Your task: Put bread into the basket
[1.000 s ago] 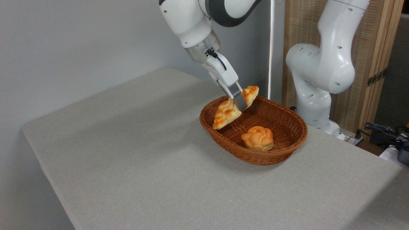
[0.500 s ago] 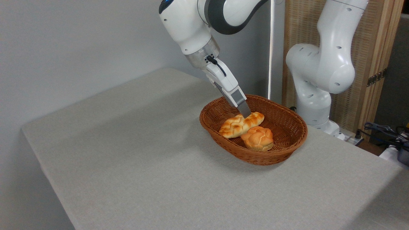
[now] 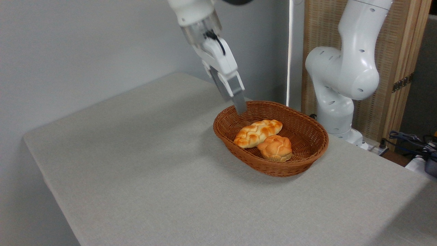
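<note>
The bread (image 3: 257, 132), a braided golden loaf with pointed ends, lies flat inside the brown wicker basket (image 3: 239, 154), toward its left side. Nothing grips it. My gripper (image 3: 236, 104) hangs above the basket's far left rim, up and to the left of the loaf and clear of it. Its fingers are seen almost edge-on, wide apart, with nothing between them.
A small round knotted bun (image 3: 276, 147) sits in the basket, touching the loaf's right side. The grey cloth-covered table (image 3: 143, 171) stretches left and forward of the basket. The arm's white base (image 3: 338, 89) stands behind the basket, with cables at the far right.
The loaf went from hanging in the shut gripper over the basket to lying in it. The gripper let go, then rose and drew back to the left.
</note>
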Robot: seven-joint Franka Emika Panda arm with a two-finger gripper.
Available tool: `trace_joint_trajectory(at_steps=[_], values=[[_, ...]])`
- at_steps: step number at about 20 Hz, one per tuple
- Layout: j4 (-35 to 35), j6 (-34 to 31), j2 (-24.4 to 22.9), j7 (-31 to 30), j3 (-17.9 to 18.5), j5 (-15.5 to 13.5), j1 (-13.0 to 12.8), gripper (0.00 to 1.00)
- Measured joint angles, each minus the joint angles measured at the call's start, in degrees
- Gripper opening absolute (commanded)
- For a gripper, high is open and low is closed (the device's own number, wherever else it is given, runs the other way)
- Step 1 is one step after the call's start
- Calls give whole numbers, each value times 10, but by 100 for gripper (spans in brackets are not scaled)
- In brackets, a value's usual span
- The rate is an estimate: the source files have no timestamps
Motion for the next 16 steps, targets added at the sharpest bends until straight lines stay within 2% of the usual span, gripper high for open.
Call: trace_joint_trajectory(at_steps=[4,6,9,12,16], values=[[98,16,38,3,37,1,2,100],[145,26,65,2,45,1,9,100],[212,39,112,2,45,-4,42,100],[276,40,157,3,44,-32,76,100],[319,40,192,3,44,-43,96,100]])
